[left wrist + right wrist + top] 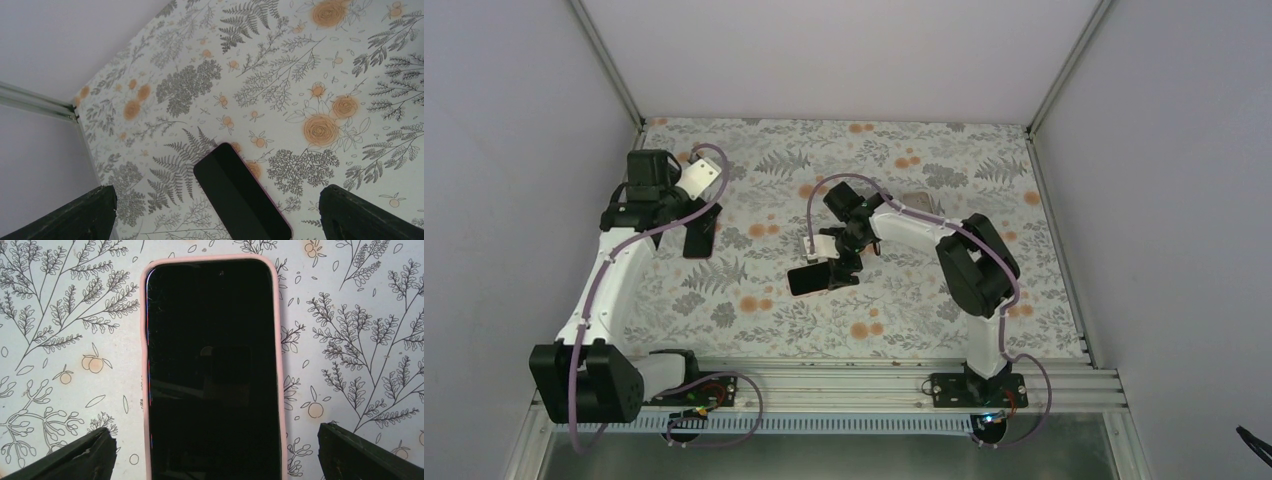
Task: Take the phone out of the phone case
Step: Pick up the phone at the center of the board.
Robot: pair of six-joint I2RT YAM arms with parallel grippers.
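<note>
Showing two phones, one case

Soft, even light fills the white booth, and the shadows on the floral tablecloth are faint and blurred at the edges. The phone glass gives back a dim reflection, and fine scratches glint along its left edge. Both wrist views look sharp, while the overhead view is slightly coarse.

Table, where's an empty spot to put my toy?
Bare cloth runs along the back wall, beside the right rail, and along the front rail. Crowded: the middle, where the right gripper hangs over the phone in its phone case, and back-left, the left gripper over the other phone.
</note>
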